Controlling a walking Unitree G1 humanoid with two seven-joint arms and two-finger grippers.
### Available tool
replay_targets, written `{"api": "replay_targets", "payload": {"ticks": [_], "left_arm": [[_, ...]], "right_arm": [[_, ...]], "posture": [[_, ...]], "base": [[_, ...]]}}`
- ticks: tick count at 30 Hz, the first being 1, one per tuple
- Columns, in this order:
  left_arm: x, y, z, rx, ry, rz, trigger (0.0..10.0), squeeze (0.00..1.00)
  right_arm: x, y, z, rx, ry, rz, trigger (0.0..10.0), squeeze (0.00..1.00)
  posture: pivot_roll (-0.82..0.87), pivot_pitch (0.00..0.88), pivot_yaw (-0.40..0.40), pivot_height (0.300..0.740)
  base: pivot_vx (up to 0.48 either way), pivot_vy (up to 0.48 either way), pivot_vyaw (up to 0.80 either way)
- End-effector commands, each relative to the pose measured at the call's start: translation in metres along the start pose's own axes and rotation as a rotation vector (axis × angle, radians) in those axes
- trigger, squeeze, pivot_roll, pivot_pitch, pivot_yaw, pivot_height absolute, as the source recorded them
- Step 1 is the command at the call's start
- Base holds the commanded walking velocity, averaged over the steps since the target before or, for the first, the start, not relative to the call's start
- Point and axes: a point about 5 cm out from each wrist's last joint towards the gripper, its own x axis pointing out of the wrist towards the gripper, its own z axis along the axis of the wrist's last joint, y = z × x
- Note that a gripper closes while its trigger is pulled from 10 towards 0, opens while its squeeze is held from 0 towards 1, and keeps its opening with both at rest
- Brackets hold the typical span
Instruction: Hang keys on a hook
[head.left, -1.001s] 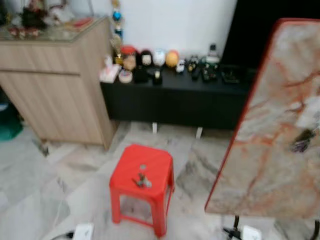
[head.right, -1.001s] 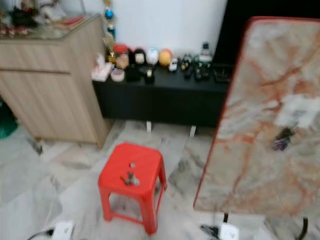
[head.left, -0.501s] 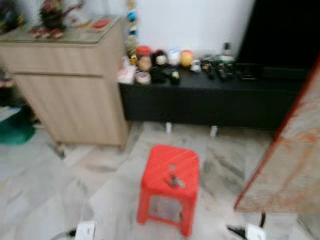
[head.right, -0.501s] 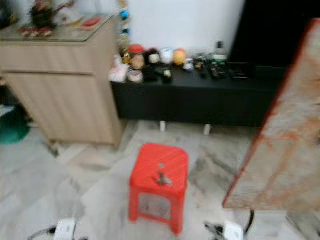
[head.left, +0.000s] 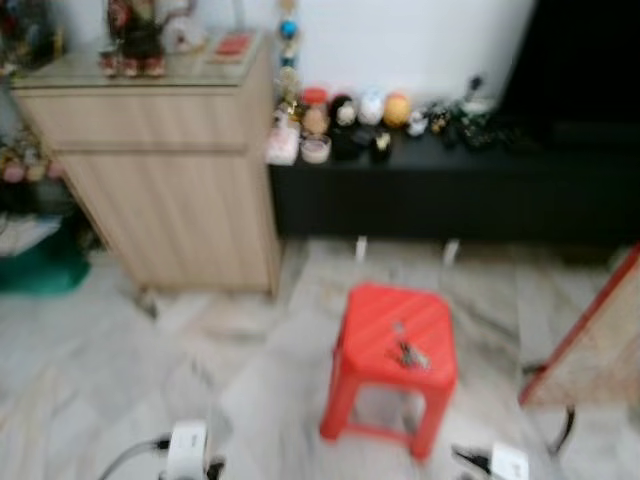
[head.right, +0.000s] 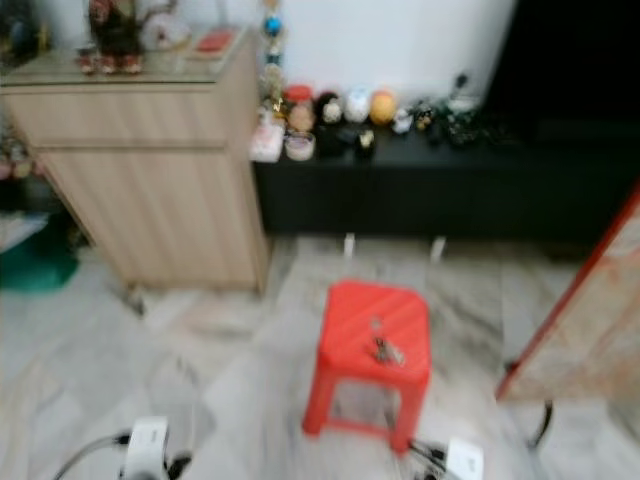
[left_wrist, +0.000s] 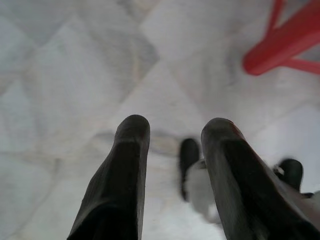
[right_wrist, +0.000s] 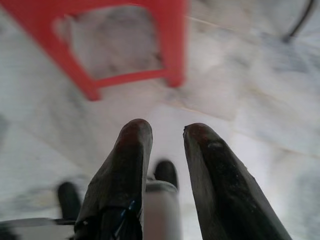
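Note:
A small bunch of keys lies on top of a red plastic stool standing on the marble floor. At the right edge, a corner of a red-rimmed marbled board leans on a dark stand; any hook on it is out of frame. My left gripper hangs open over bare floor tiles, with a red stool leg beyond it. Also open and holding nothing, my right gripper points down at the floor just in front of the stool's legs. The head views are blurred.
A light wooden cabinet stands at the left. Behind the stool, a low black bench against the white wall carries several small figurines. A green object sits on the floor far left. The two white devices with cables are my own wrist cameras.
The camera has swung left: stool, cabinet and bench have all slid rightward in view, and the marbled board has mostly left the frame. The keys stay on the stool.

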Motion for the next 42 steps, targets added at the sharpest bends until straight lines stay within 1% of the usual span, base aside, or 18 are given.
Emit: {"api": "replay_targets", "payload": {"ticks": [1,6,7,8,11,14,16,19,27,30,32,36,37,42], "left_arm": [[0.000,-0.009,-0.002,0.006,0.008,-0.022,10.0,0.00],[-0.001,-0.002,-0.005,0.005,0.016,-0.018,10.0,0.00],[-0.002,0.001,-0.007,0.000,0.017,-0.019,10.0,0.00],[-0.004,0.006,-0.012,0.015,0.022,-0.019,10.0,0.00],[-0.006,0.010,-0.017,0.006,0.028,-0.016,10.0,0.00],[-0.006,0.010,-0.017,0.006,0.029,-0.018,10.0,0.00],[-0.006,0.010,-0.017,0.007,0.029,-0.018,10.0,0.00],[-0.006,0.010,-0.017,0.010,0.027,-0.021,10.0,0.00],[-0.006,0.006,-0.016,0.013,0.025,-0.026,10.0,0.00],[-0.005,0.005,-0.015,0.011,0.023,-0.028,10.0,0.00],[-0.005,0.004,-0.015,0.011,0.023,-0.028,10.0,0.00],[-0.005,0.005,-0.015,0.011,0.023,-0.027,10.0,0.00],[-0.005,0.006,-0.015,0.011,0.023,-0.027,10.0,0.00],[-0.006,0.007,-0.016,0.019,0.027,-0.018,10.0,0.00]], "right_arm": [[-0.001,-0.013,0.002,-0.006,-0.008,-0.034,10.0,0.00],[-0.001,-0.012,0.003,-0.010,-0.012,-0.026,10.0,0.00],[-0.001,-0.011,0.003,-0.008,-0.014,-0.025,10.0,0.00],[-0.001,-0.011,0.003,-0.007,-0.016,-0.024,10.0,0.00],[0.000,-0.010,0.004,-0.007,-0.020,-0.021,10.0,0.00],[0.000,-0.009,0.005,-0.006,-0.023,-0.019,10.0,0.00],[0.000,-0.009,0.006,-0.022,-0.029,-0.021,10.0,0.00],[0.000,-0.009,0.007,-0.008,-0.039,-0.017,10.0,0.00],[0.000,-0.008,0.008,-0.010,-0.045,-0.013,10.0,0.00],[0.000,-0.006,0.009,-0.023,-0.048,-0.006,10.0,0.00],[0.000,-0.006,0.011,-0.049,-0.067,-0.001,10.0,0.00],[0.000,-0.006,0.012,-0.043,-0.072,-0.001,10.0,0.00],[0.000,-0.006,0.012,-0.023,-0.069,-0.002,10.0,0.00],[0.001,-0.005,0.014,-0.022,-0.077,0.002,10.0,0.00]], "posture": [[0.03,0.012,-0.027,0.740],[0.03,0.012,-0.027,0.740],[0.03,0.012,-0.027,0.740],[0.03,0.012,-0.027,0.740],[0.04,0.014,-0.027,0.740],[0.04,0.014,-0.027,0.740],[0.04,0.014,-0.027,0.740],[0.04,0.013,-0.028,0.740],[0.04,0.011,-0.027,0.740],[0.04,0.008,-0.029,0.740],[0.04,0.008,-0.029,0.740],[0.04,0.008,-0.029,0.740],[0.04,0.008,-0.029,0.740],[0.04,0.011,-0.030,0.740]], "base": [[0.000,0.000,0.00],[0.000,0.000,0.00],[0.000,0.000,0.00],[0.000,0.000,0.00],[0.164,0.000,0.00],[0.251,0.000,0.00],[0.264,0.000,0.00],[0.282,0.000,0.00],[0.300,0.000,0.00],[0.329,0.000,0.00],[0.330,0.000,0.00],[0.328,0.000,0.22],[0.330,0.000,0.00],[0.196,0.000,0.00]]}}
